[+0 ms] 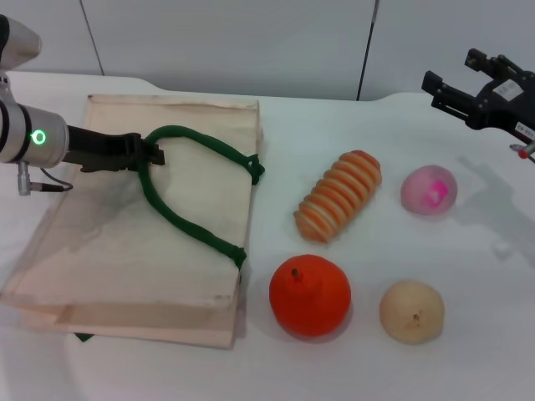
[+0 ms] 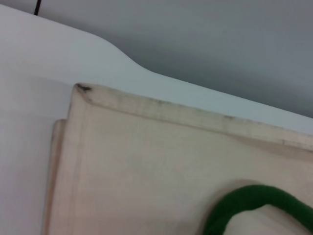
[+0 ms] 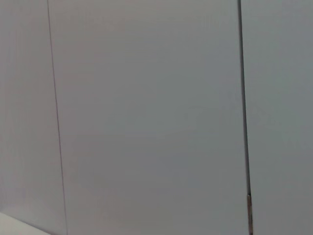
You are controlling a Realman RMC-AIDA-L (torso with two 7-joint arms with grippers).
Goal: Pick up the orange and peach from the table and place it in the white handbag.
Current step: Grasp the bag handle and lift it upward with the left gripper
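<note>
Head view: the left gripper (image 1: 150, 155) is closing on the green strap (image 1: 180, 219) of the white handbag (image 1: 100, 251); the right gripper (image 1: 443, 90) hovers spread above the peach (image 1: 428, 190), the orange (image 1: 309, 295) farther off beside the bag. A strap slip could close the mouth.

Left wrist view: bag fabric (image 2: 146, 166) and strap, table top and wall.

Right wrist view: bare wall.

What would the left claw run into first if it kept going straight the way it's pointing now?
The left claw points toward the robot's right, low over the white handbag, and is already at the green handle. Straight on, it would probably meet that strap first, though its height above it is unclear.
</note>
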